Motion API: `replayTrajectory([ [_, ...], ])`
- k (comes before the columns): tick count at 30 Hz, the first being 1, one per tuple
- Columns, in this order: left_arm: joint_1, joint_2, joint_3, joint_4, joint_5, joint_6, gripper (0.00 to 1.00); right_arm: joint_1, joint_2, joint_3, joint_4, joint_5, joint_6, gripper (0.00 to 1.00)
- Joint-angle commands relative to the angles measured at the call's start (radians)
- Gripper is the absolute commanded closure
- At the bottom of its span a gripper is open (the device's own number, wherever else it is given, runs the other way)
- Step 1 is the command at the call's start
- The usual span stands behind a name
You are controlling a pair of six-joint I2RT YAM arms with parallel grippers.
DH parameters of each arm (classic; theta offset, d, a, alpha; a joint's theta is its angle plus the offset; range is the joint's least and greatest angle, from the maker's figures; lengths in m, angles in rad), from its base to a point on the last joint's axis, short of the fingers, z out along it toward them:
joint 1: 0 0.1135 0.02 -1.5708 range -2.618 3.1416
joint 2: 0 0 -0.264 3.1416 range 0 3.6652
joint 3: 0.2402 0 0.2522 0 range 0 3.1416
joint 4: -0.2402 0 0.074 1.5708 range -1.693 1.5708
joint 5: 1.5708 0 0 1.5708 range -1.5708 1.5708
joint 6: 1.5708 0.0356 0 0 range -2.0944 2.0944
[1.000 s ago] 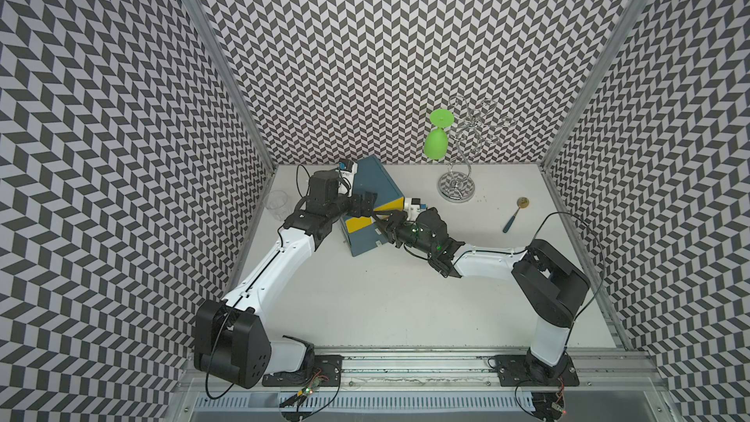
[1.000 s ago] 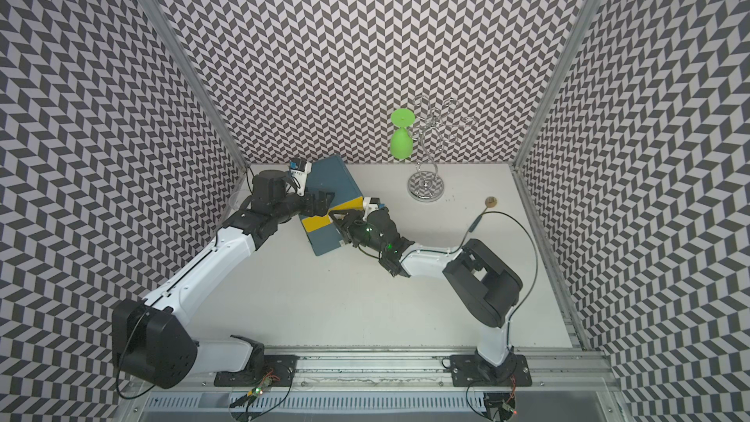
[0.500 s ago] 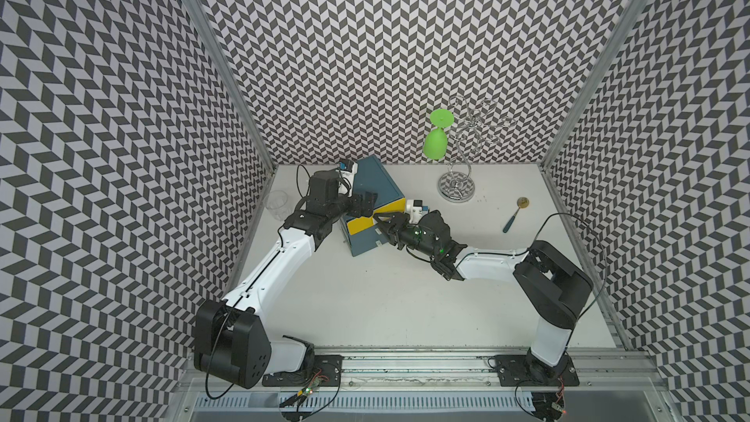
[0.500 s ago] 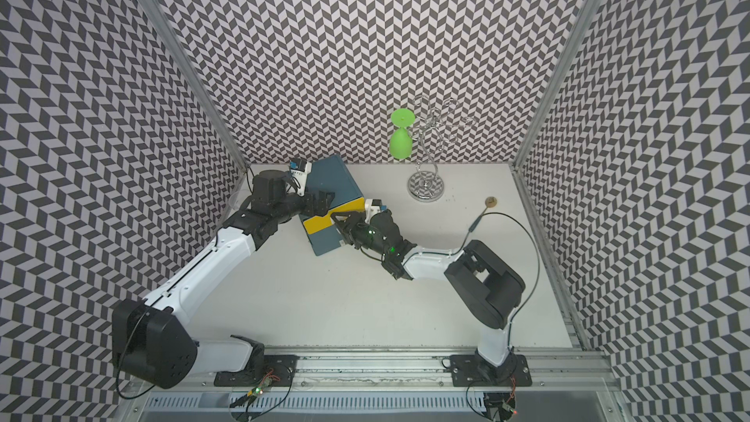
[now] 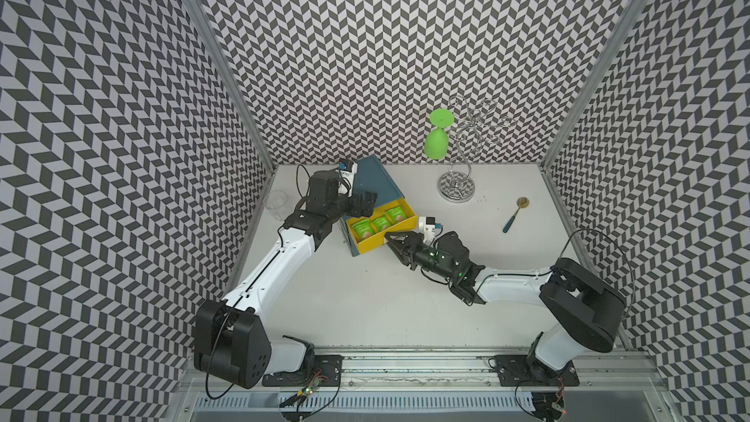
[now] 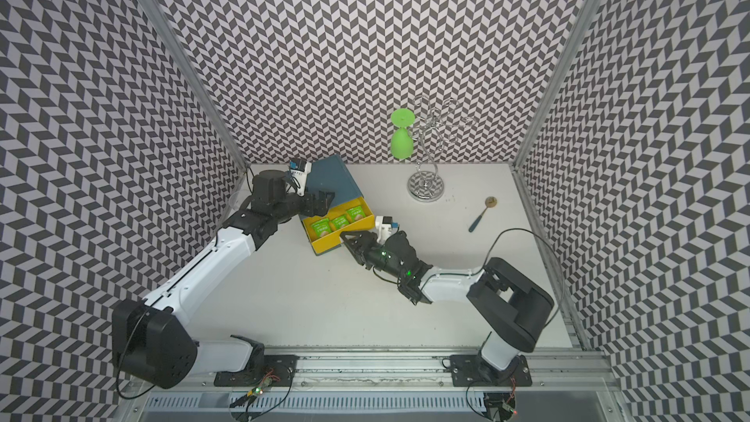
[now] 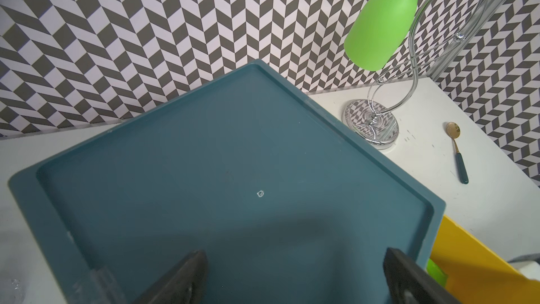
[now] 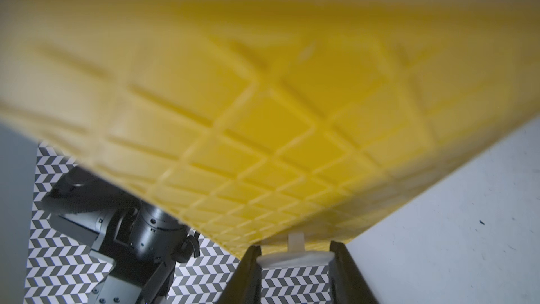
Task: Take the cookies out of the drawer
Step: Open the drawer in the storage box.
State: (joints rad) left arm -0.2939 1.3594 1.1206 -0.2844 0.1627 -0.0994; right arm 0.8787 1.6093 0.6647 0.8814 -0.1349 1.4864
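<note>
Cookies (image 5: 380,223): three flat green sealed packets, side by side in the pulled-out yellow plastic drawer (image 5: 375,243).
Handling: probably light, crinkly and slippery; pinch a sealed edge from above.
Left gripper (image 5: 364,204): jaws wide open over the teal plastic cabinet (image 5: 373,180).
Right gripper (image 8: 295,245): jaws clamped on the white handle (image 8: 293,258), at the drawer's 4 o'clock.

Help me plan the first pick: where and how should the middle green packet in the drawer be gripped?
Likely from straight above. The middle packet lies flat in the yellow drawer with neighbour packets close on both sides, so pinch its two free edges, facing the drawer's front and back.
</note>
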Motion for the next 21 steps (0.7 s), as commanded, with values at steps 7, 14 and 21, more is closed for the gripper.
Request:
replayTrajectory([
  [7,0.012,0.065,-0.045,-0.205,0.006,-0.063,0.01,0.018,-0.079,-0.11,0.051,0.047,-0.004,0.77],
  [14,0.013,0.065,-0.037,-0.205,-0.004,-0.073,0.01,0.039,-0.136,-0.146,0.015,0.073,-0.025,0.76],
  [21,0.013,0.065,-0.041,-0.196,-0.002,-0.08,0.01,0.054,-0.141,-0.179,0.027,0.082,-0.025,0.74],
])
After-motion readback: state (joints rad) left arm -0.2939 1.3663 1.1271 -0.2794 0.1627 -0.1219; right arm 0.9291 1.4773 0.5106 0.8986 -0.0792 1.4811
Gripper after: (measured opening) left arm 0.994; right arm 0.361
